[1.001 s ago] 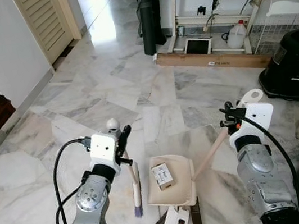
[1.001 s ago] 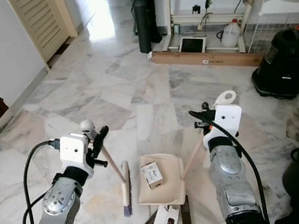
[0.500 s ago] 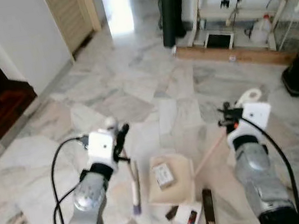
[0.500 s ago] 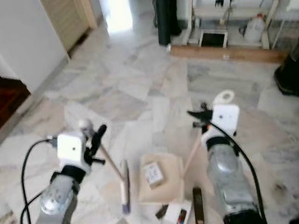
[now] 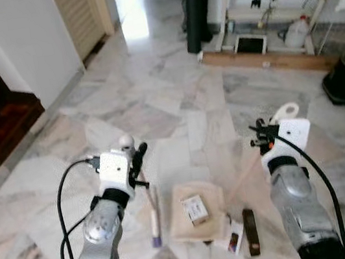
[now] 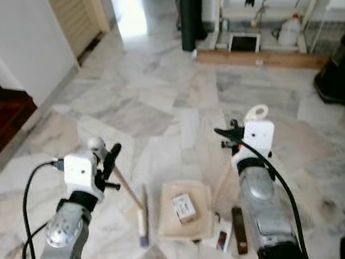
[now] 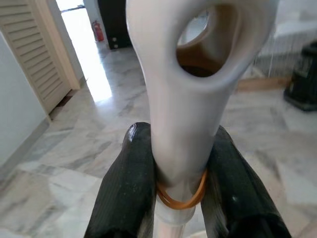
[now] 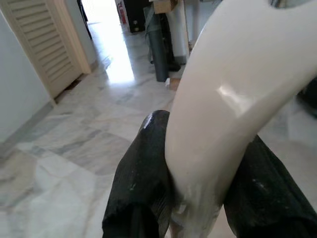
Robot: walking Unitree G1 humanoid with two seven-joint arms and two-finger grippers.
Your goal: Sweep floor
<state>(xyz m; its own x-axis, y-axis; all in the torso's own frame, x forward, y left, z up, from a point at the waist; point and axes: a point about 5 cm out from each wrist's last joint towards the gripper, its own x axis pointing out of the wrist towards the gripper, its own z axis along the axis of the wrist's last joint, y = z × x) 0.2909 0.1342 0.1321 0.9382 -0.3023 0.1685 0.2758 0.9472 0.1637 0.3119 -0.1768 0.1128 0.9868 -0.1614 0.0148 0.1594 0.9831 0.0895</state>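
Standing on the marble floor [image 5: 154, 99], my right gripper [image 8: 198, 198] clenches the dustpan [image 5: 195, 212] handle, pan flat between my arms; my left gripper [image 7: 181, 188] clamps the broom [image 5: 151, 211] beside it; a small box [image 5: 193, 209] lies inside the pan.

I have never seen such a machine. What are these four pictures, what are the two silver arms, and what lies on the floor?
This is a humanoid robot sweeping a marble floor. The two wide pictures come from a stereo camera on its head, looking down at its own arms. The two close pictures come from cameras on the wrists.

The left gripper has its jaws shut on the brush handle; the brush reaches down to the floor. The right gripper has its jaws shut on the dustpan handle.

The dustpan lies on the floor between the arms, with a small box in it. Beside it lie a dark flat bar and a small white packet.
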